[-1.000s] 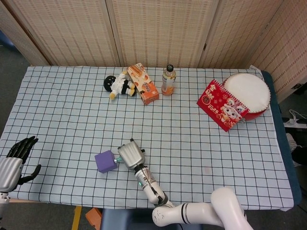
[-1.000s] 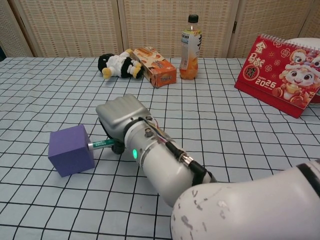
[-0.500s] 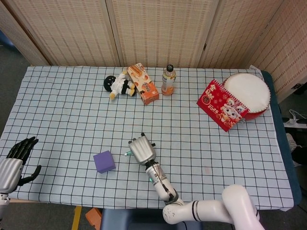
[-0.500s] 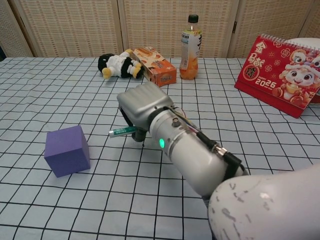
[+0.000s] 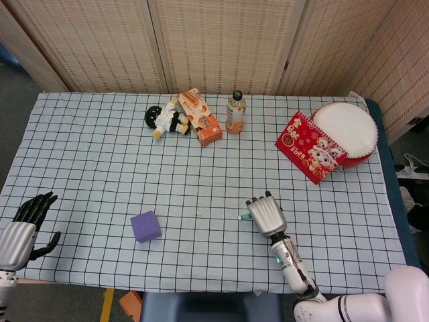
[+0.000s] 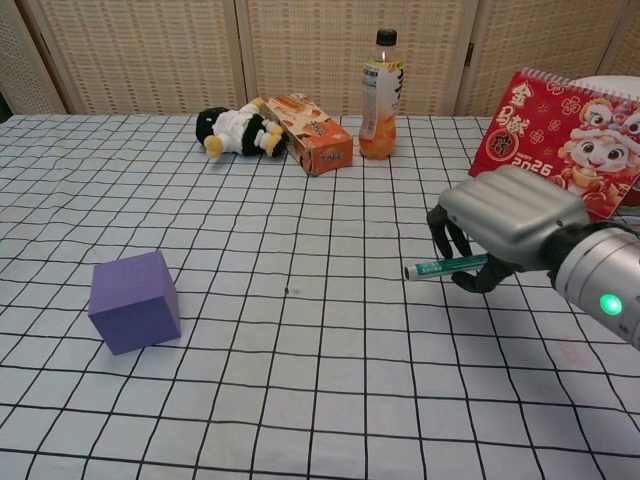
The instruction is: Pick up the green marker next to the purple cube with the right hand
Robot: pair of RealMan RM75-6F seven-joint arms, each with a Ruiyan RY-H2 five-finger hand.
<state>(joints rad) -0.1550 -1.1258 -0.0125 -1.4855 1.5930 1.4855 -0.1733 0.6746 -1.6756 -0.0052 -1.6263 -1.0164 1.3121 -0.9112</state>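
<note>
My right hand [image 6: 505,230] [image 5: 267,215] hangs above the right half of the table, fingers curled around the green marker [image 6: 443,266] [image 5: 244,217]. The marker lies level in the grip, its tip sticking out to the left of the hand. The purple cube [image 6: 134,300] [image 5: 145,226] sits alone on the checked cloth at the near left, far from the hand. My left hand [image 5: 24,225] shows only in the head view, over the table's near left corner, fingers spread and holding nothing.
At the back stand a plush toy [image 6: 236,130], an orange box [image 6: 311,132] and a drink bottle [image 6: 380,95]. A red calendar [image 6: 560,145] leans at the right, just behind my right hand, with a white round drum [image 5: 345,129] beyond it.
My right hand has carried the marker from beside the cube to the right. The cube stays put. The left hand has barely moved.
</note>
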